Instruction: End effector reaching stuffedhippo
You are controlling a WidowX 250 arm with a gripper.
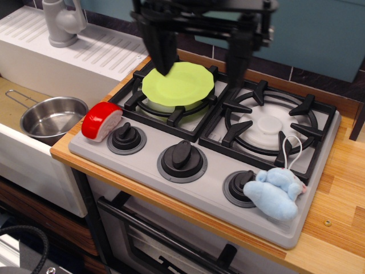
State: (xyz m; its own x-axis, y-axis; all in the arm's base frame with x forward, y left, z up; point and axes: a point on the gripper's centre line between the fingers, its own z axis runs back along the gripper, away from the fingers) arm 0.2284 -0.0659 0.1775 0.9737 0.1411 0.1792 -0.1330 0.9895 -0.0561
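The stuffedhippo (pixel 278 192) is a small light-blue plush with a touch of pink and a white string loop. It lies at the front right of the grey toy stove (pixel 142 180), beside the right knob (pixel 239 184). My black gripper (pixel 201 71) hangs at the top of the view, above the back of the stove. Its two long dark fingers (pixel 161 48) are spread wide apart on the crossbar, open and empty. The left finger is over the green plate (pixel 178 84), the right one over the gap between the burners. The gripper is far from the plush, up and to its left.
A red-and-white toy block (pixel 101 120) sits at the stove's front left by the left knob (pixel 126 136). A metal pot (pixel 52 117) stands in the sink at left, with a grey faucet (pixel 61 21) behind. The wooden counter (pixel 336 211) runs along the right.
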